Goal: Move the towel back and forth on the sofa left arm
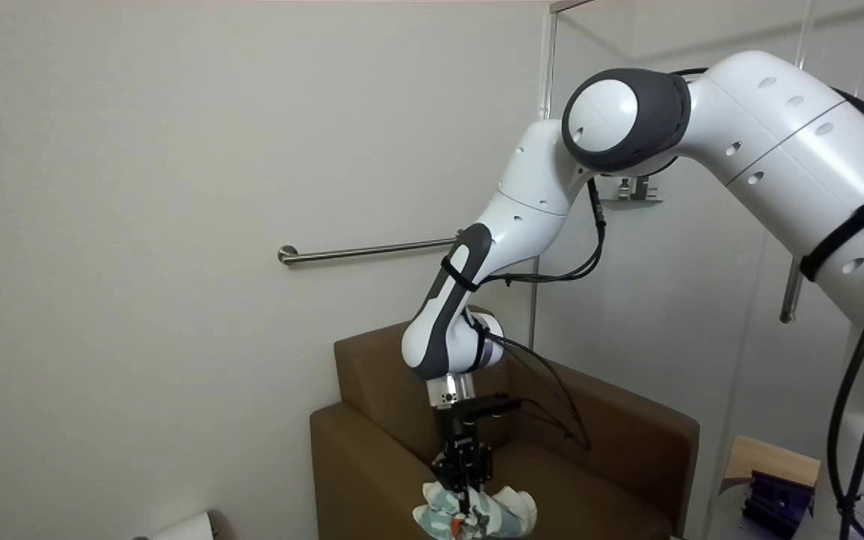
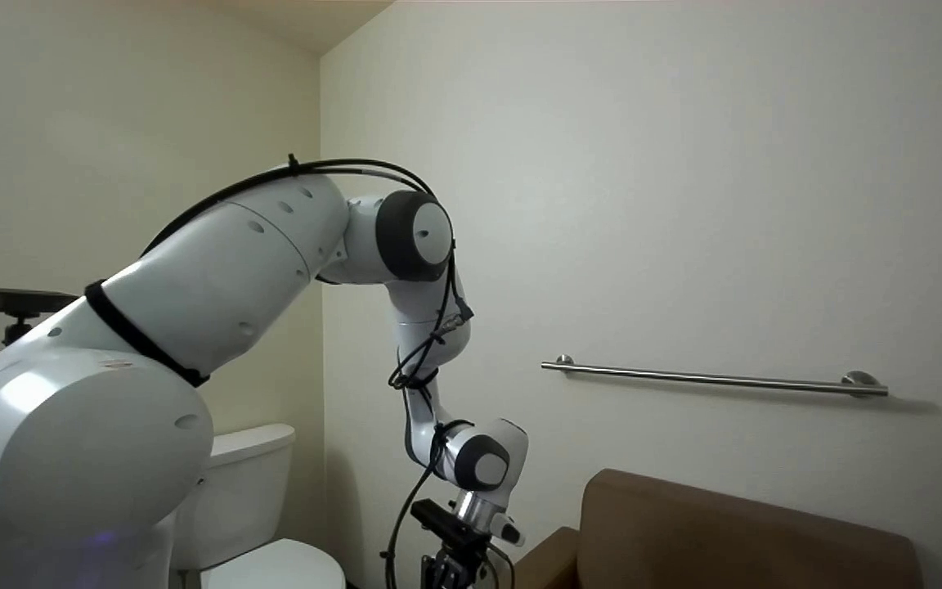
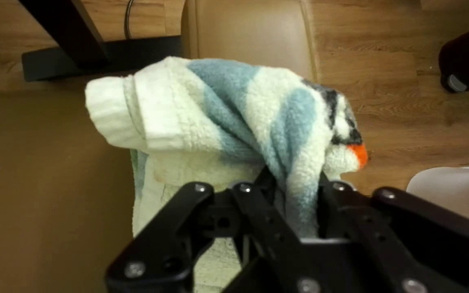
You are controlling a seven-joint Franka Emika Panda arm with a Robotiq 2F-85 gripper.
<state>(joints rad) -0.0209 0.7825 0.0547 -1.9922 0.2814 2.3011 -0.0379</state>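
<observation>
"So, where's the towel (image 3: 226,110)?"

"Bunched at the middle of the wrist view, over the sofa left arm (image 1: 364,472). How much of its underside touches, I can't tell."

"And the gripper (image 3: 295,195)?"

"Gripping a fold of it, cloth squeezed up between the two sides."

"Which way does the towel lie?"

"The upper fold's long axis runs roughly nine to three o'clock: white hem (image 3: 112,112) toward nine, orange patch (image 3: 358,154) toward three. A paler layer spreads down to seven."

"Just around it?"

"Brown seat cushion (image 3: 47,195) between eight and nine, wooden floor (image 3: 405,110) toward two, a black foot (image 3: 51,65) at ten. Past three, a white curved thing (image 3: 450,195) is cut off by the edge; I can't say whether it's a container."

"Any surer containers?"

"In an exterior view, a toilet (image 2: 234,499) at eight o'clock, its insides out of sight. In an exterior view, a dark purple boxy thing (image 1: 777,499) at four, its contents unclear."

"And the room?"

"Pale walls (image 2: 643,204), with a metal bar (image 2: 708,378) fixed above the brown backrest (image 2: 749,540) in both exterior views."
</observation>
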